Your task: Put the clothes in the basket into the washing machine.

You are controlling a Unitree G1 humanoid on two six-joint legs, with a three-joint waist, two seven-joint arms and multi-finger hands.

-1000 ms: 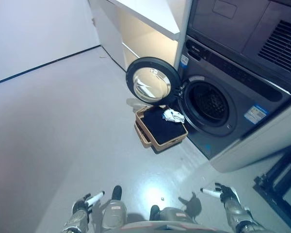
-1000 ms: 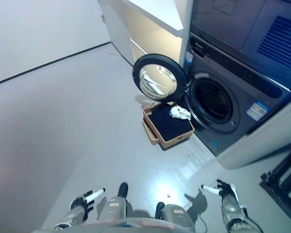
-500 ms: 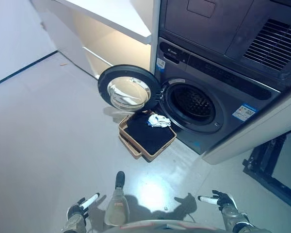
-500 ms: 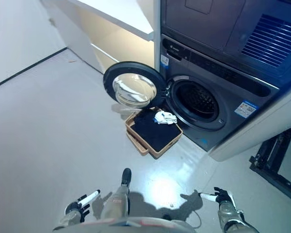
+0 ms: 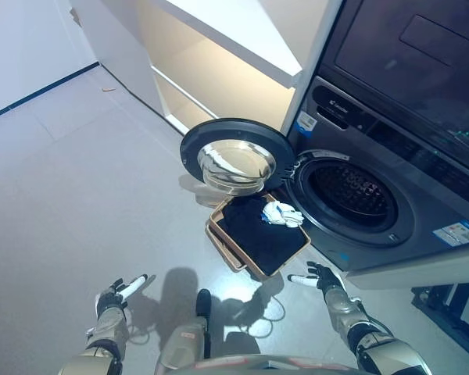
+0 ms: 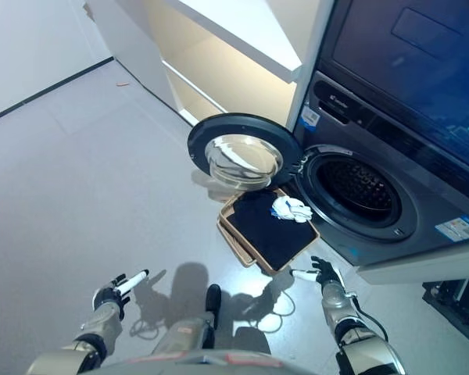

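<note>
Beside the basket (image 5: pixel 258 242) (clothes untouched), the empty right hand (image 5: pixel 319 276) has been brought closer, fingers relaxed.

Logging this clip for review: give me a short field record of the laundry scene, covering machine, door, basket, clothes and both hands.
washing machine: front loader, drum opening exposed
door: swung fully open to the left
basket: tan, on the floor below the door and drum opening
clothes: dark garment fills the basket, small white garment on top, near the drum
left hand: low, open, holding nothing, away from the basket
right hand: open, holding nothing, close to the basket's near corner
</note>
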